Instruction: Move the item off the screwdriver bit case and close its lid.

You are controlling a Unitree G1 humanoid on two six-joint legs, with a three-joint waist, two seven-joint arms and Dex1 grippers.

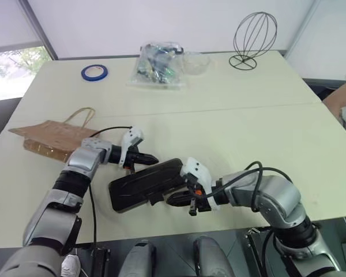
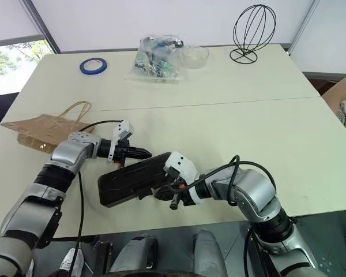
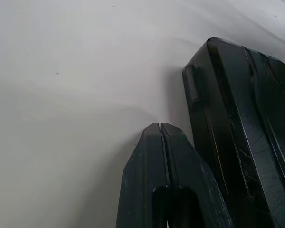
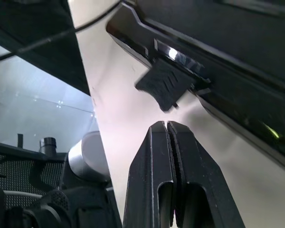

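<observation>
Both the left gripper [image 1: 151, 158] and right gripper [image 1: 172, 200], fingers pressed together and empty, flank the closed screwdriver bit case [image 1: 144, 184]; no writing legible.

The dark lid [image 1: 141, 183] hides the screwdriver bit case's tray; the latch's state is unclear.

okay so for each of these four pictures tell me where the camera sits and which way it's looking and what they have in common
Left eye: on the head, looking forward and down over the table; both arms, closed case, paper bag at left.
Right eye: beside it, same scene, slightly shifted.
Left wrist: along the shut left pincer, at the case's corner.
Right wrist: along the shut right pincer, at the case's front latch.
Shared: the case appears in all four.
</observation>
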